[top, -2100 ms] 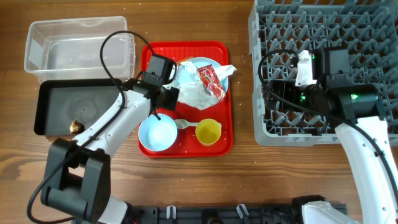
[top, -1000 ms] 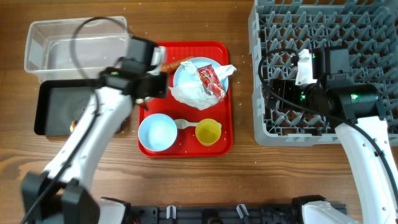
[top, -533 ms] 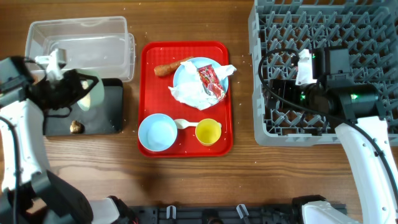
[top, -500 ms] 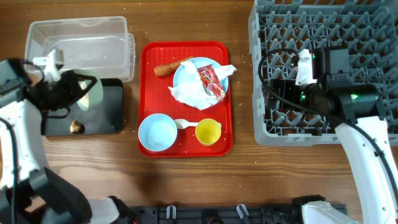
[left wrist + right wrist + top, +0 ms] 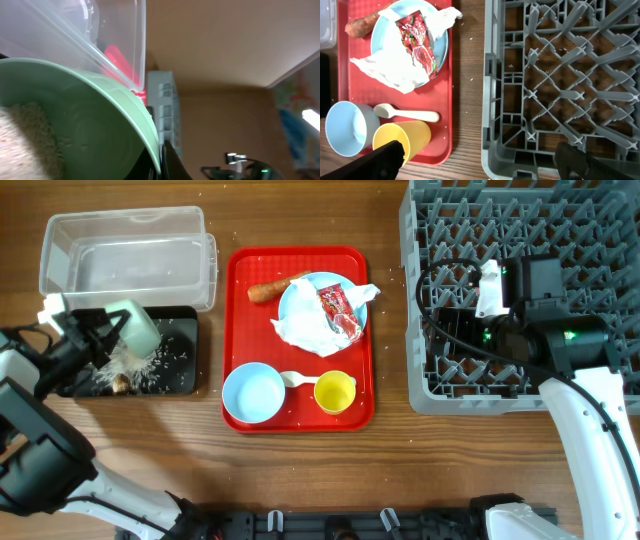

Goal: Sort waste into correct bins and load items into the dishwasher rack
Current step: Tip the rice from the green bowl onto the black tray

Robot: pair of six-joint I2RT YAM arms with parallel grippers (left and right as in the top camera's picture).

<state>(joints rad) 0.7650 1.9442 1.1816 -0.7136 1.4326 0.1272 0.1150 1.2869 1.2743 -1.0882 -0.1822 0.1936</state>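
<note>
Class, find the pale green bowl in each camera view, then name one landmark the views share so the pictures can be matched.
Overhead: the pale green bowl is at far left, tipped over the black tray.
Left wrist: it fills the lower left, with rice inside.
Right wrist: not in it.
Shared landmark: the red tray, a small sliver in the left wrist view.

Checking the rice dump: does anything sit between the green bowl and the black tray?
Nothing visible does. The green bowl is tipped directly over the black tray, with rice grains scattered on the tray floor and a brown lump lying beside them.
</note>
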